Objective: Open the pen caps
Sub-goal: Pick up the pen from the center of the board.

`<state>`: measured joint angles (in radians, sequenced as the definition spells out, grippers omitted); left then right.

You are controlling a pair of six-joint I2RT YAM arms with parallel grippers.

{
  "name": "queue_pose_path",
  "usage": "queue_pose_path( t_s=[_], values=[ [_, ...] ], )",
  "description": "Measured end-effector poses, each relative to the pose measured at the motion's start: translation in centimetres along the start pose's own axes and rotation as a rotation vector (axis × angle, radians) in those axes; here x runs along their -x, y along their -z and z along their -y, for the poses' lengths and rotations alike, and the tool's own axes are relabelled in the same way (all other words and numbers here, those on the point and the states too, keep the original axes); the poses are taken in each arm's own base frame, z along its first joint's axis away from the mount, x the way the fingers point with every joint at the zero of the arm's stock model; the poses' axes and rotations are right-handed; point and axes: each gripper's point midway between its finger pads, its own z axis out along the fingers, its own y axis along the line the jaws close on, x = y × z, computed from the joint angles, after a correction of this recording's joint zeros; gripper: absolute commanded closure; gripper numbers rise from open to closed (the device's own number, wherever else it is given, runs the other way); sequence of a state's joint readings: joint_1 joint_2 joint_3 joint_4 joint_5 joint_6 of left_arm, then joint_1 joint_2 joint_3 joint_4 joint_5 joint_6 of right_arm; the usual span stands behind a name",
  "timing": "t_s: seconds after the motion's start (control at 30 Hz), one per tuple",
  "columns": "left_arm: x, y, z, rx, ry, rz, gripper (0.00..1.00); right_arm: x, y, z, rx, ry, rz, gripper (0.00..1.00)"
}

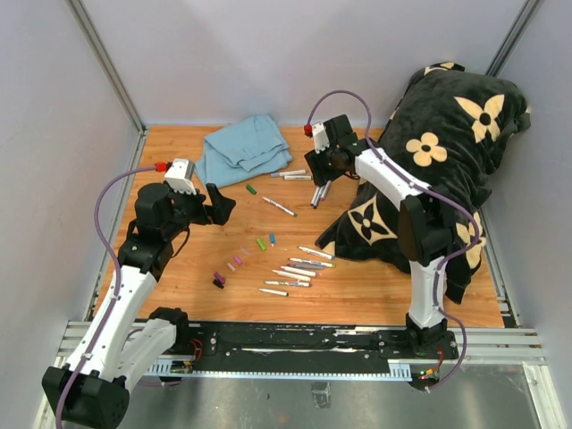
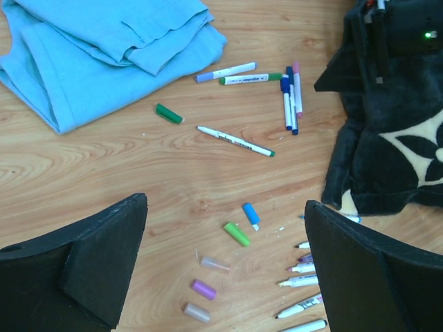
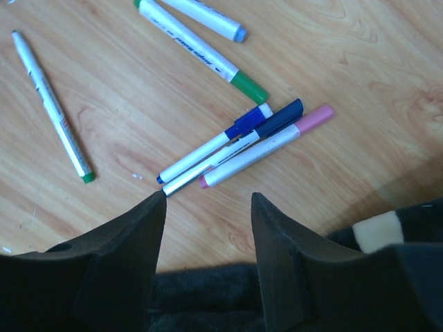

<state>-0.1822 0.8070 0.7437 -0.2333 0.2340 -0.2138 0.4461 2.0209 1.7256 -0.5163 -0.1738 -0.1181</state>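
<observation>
Right gripper (image 3: 208, 200) hangs spread and empty; we see three capped pens (image 3: 252, 119) lying diagonal, pointing up-right in its wrist view, blanket (image 1: 465, 152) right beside.

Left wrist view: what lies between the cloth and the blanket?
Two pens by the cloth, three by the blanket, a thin one lower; left wrist view.

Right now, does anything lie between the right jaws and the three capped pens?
Nothing visible does. Only bare wood lies between the open right jaws and the three capped pens; the black blanket lies beneath the jaws.
</observation>
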Motion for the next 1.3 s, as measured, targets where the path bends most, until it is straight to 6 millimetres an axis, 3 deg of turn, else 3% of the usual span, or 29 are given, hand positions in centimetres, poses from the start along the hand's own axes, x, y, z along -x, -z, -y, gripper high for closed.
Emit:
queue_pose_path(
  t_s=[0.27,0.47,0.7,1.3],
  values=[
    [-0.2,-0.1,0.1,-0.012,0.004,-0.011,0.01,-1.6,-3.1,1.3,-0.029,-0.097,-0.076,0.69],
    [-0.4,-0.2,0.0,-0.015,0.011,-0.017,0.01,-1.4,-5.0,2.9,-0.07,-0.148,-0.095,0.69],
    [-0.5,-0.2,-0.2,-0.014,0.018,-0.02,0.01,-3.2,-5.8,4.1,-0.107,-0.183,-0.149,0.68],
    [-0.4,-0.3,-0.1,-0.023,0.025,-0.02,0.01,-5.0,-7.2,4.1,-0.106,-0.206,-0.193,0.72]
  ],
)
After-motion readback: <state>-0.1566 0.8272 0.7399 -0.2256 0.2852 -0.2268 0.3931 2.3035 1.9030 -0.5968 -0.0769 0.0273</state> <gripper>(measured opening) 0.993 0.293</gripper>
